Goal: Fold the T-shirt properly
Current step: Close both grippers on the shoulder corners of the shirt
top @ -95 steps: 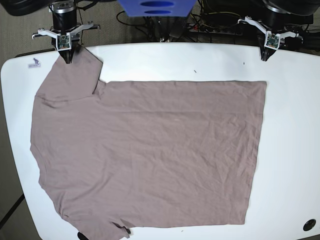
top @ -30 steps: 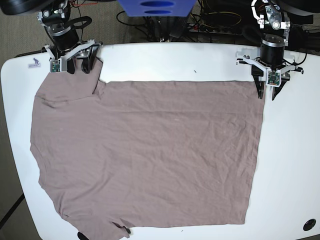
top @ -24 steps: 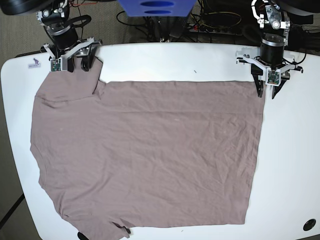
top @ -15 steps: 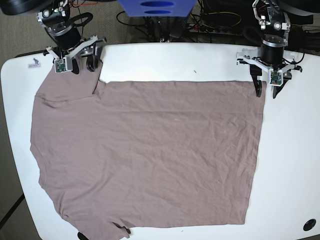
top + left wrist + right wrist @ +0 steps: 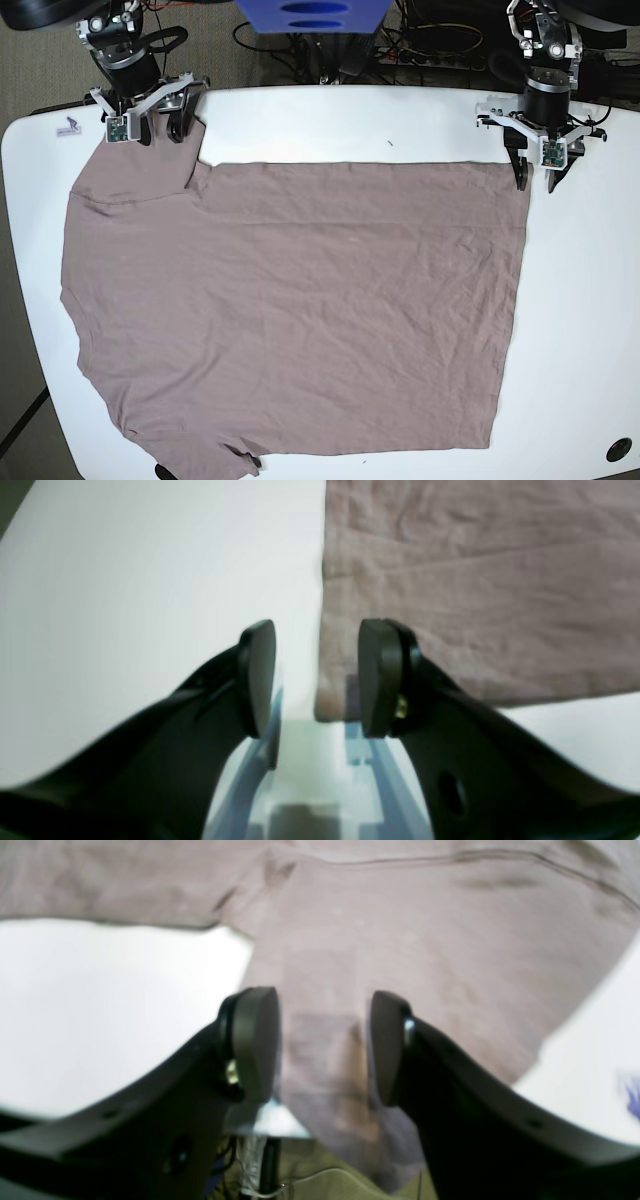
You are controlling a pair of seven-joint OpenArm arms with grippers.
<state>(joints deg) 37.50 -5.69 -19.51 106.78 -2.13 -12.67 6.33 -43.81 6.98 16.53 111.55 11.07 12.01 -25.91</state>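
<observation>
T-shirt [image 5: 290, 300]: spread flat and wrinkled across most of the white table [image 5: 590, 330], hem toward the right of the base view, sleeves toward the left, one sleeve at the far left corner and the other at the near edge.
Left gripper [image 5: 536, 178]: at the far right of the base view, over the hem corner, pointing down; jaws parted.
Left wrist view: the left gripper [image 5: 317, 677] straddles the T-shirt [image 5: 475, 580] corner; one finger [image 5: 257, 675] stands over bare table [image 5: 125, 605], the other over cloth. The cloth edge runs up the gap between them. Nothing is clamped.
Right gripper [image 5: 160, 128]: at the far left of the base view, at the end of the far sleeve; jaws parted.
Right wrist view: the right gripper [image 5: 325, 1045] has sleeve cloth lying in the gap between its fingers [image 5: 255, 1040], with space on both sides, so it is not pinched. The T-shirt [image 5: 400, 940] sleeve end hangs past the table [image 5: 100, 1005] edge, with floor and cables below.
Base view only: the whole layout, a small logo sticker [image 5: 68, 126] at the table's far left corner, a round hole [image 5: 619, 449] at its near right corner.
Wrist views only: how each gap sits against the cloth edge.
</observation>
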